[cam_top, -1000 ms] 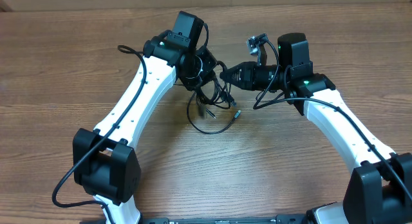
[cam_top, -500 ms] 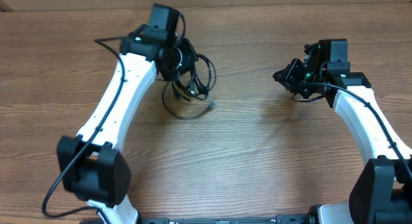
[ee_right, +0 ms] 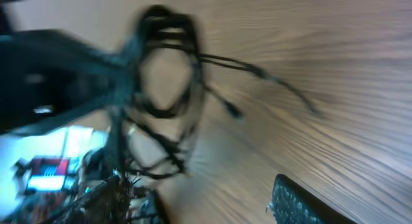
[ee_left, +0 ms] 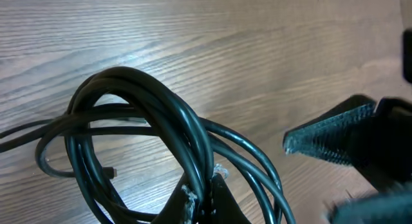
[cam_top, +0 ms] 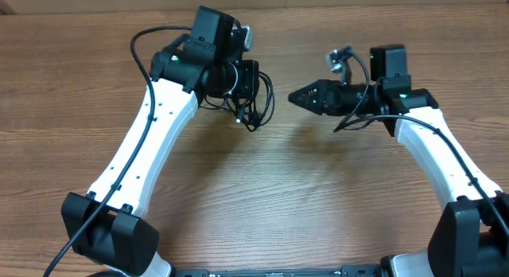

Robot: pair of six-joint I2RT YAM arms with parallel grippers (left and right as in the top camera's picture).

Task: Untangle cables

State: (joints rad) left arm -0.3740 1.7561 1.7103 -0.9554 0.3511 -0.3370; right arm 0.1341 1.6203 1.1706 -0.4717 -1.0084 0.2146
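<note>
The cables (cam_top: pixel 258 107) are a bunch of thin black cords hanging in loops from my left gripper (cam_top: pixel 254 87), left of the table's middle. In the left wrist view the left gripper (ee_left: pixel 205 193) is shut on several strands of the cables (ee_left: pixel 138 114), which coil above the wood. My right gripper (cam_top: pixel 296 95) points left at the bundle from a short gap away and touches nothing. Its jaws stand apart, open, with only wood between them in the blurred right wrist view, where the cables (ee_right: pixel 165 89) hang ahead of the right gripper (ee_right: pixel 219 208). A ribbed right finger (ee_left: pixel 329 136) shows beside the bundle.
The wooden table (cam_top: pixel 262 205) spreads around both arms. The left arm's white link (cam_top: pixel 139 154) runs diagonally from the near left, and the right arm's white link (cam_top: pixel 437 161) from the near right. Thicker black robot cables loop off each arm.
The right gripper pulled away from the bundle to the right, then swung back toward it and opened. The left gripper stayed shut and lifted the cables higher.
</note>
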